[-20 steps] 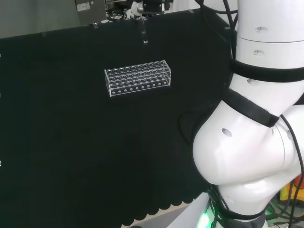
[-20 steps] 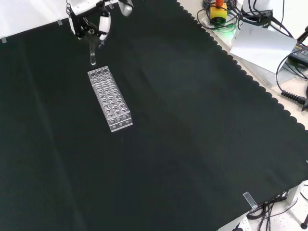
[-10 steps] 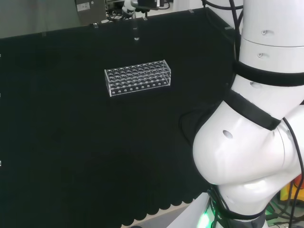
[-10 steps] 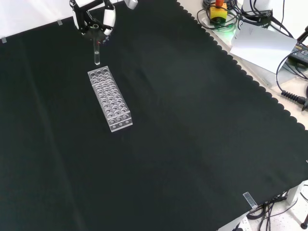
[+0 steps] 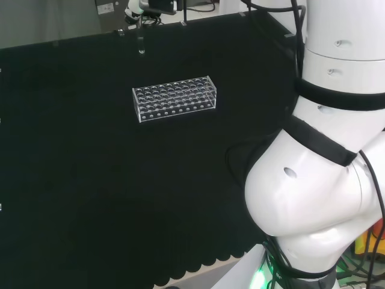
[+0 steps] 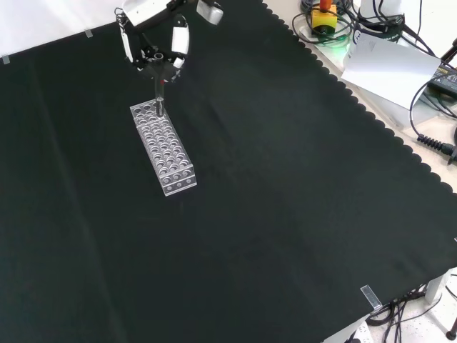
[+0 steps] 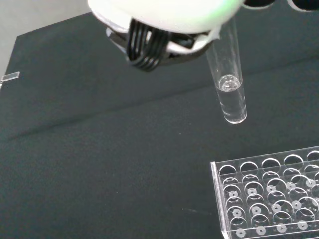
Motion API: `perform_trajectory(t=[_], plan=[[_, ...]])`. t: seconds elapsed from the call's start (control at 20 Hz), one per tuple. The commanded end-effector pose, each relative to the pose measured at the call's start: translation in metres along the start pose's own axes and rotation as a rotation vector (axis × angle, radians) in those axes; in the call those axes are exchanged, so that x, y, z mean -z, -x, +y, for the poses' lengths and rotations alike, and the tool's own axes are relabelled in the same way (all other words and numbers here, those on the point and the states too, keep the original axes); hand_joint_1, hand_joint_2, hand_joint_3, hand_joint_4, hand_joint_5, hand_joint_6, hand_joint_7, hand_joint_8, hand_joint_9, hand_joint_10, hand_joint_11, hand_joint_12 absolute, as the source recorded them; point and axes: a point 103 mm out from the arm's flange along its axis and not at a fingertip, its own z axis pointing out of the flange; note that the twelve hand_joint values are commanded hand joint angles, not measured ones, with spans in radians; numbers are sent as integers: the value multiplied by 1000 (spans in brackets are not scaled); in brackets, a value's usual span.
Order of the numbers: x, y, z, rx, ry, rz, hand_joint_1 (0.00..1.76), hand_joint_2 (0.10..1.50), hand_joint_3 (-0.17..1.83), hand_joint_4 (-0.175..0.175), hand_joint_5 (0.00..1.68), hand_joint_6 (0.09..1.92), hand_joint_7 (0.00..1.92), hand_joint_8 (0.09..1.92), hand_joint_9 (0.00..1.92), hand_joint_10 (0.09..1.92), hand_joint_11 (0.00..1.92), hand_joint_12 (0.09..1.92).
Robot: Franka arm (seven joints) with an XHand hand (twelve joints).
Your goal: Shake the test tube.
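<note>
Test tube hung mouth-up from the hand, clear of the cloth, with a little clear liquid pooled in its rounded bottom (plain in the wrist view). The fingers were curled in and pinching the tube's upper part; the glass below them was free.

Read left to right in the front view: bare black cloth on the left, then the hand and tube near the top, then the clear rack running down and right from just under the tube's tip, then a wide stretch of open cloth out to the scalloped edge.

In the head view the tube sat up and left of the rack, near the cloth's far edge.

Risks, as I judged them: the tube's tip looked close to the rack's near end in the front view, so a downward stroke could knock glass against plastic. A hard swing could slide the tube out of the pinch, or throw liquid from the open mouth.

Room to move seemed best upward and toward the open cloth on the front view's right; the far edge behind the hand left less margin.
</note>
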Motion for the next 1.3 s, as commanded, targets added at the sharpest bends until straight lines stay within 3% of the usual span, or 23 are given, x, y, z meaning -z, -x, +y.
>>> perform_trajectory(t=[0.05, 0.5, 0.8, 1.0, 1.3], plan=[[6, 30, -3, -49, 20, -33, 1227, 669, 591, -175, 1352, 488, 1754, 439, 1654, 426, 1212, 877], [30, 165, -18, -329, 65, -150, 1227, 667, 593, -175, 1353, 486, 1754, 441, 1654, 425, 1210, 881], [48, 223, -27, -481, 94, -196, 1227, 666, 595, -175, 1355, 484, 1753, 442, 1655, 424, 1208, 885], [54, 234, -26, -500, 102, -191, 1228, 665, 596, -175, 1355, 484, 1753, 442, 1655, 423, 1207, 887], [40, 201, -16, -444, 84, -151, 1228, 664, 596, -175, 1356, 483, 1753, 443, 1655, 423, 1206, 889]])
